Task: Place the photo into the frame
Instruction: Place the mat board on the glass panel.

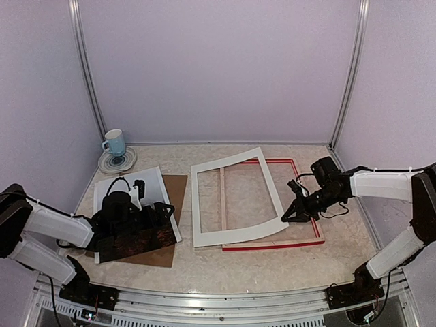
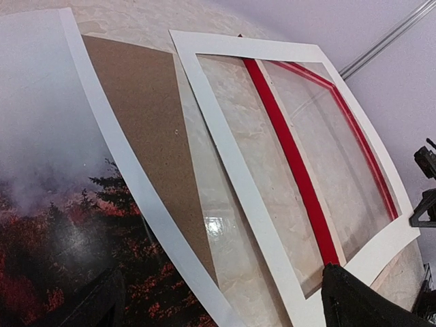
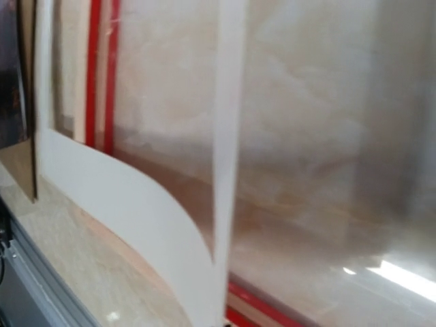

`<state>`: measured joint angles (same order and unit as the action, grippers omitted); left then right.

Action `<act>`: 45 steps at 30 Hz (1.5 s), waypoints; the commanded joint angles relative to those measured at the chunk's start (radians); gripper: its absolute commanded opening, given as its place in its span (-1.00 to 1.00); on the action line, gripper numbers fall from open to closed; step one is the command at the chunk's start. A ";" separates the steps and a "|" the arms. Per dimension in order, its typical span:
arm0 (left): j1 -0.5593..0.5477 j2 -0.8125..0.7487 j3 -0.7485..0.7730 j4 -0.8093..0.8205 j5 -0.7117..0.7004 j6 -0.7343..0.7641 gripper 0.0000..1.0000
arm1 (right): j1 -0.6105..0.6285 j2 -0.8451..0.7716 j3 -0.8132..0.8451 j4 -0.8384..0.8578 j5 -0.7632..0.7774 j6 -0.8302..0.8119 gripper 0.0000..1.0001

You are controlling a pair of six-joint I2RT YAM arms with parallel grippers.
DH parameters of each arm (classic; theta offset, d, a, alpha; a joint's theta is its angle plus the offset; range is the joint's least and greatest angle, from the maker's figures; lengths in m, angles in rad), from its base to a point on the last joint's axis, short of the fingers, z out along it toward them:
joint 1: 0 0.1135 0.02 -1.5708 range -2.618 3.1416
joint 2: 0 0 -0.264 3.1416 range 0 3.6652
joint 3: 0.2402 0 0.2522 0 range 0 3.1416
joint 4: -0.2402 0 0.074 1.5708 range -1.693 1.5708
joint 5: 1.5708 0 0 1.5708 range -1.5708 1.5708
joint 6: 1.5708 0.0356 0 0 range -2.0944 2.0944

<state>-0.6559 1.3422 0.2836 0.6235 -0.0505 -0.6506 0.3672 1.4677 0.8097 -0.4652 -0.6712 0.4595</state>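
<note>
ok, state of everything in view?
board: lying flat
photo: flat, face up on board
frame: flat, no photo inside
mat: askew over frame, near right corner lifted
mug: upright on saucer
left gripper: open over photo
right gripper: shut, apparently on mat corner

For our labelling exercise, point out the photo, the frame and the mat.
photo [image 2: 61, 225]: left wrist view, on its red trees.
frame [image 2: 293, 163]: left wrist view, on a red bar.
mat [image 1: 238, 233]: top view, on its near strip.
</note>
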 commanded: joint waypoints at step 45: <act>0.088 0.104 0.071 0.059 0.116 0.090 0.98 | -0.102 -0.058 -0.007 -0.250 0.321 -0.103 -0.99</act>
<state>-0.5835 1.4456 0.3653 0.6468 0.0471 -0.5747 0.2779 1.4223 0.7780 -0.6689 -0.4007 0.3603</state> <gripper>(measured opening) 0.989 0.007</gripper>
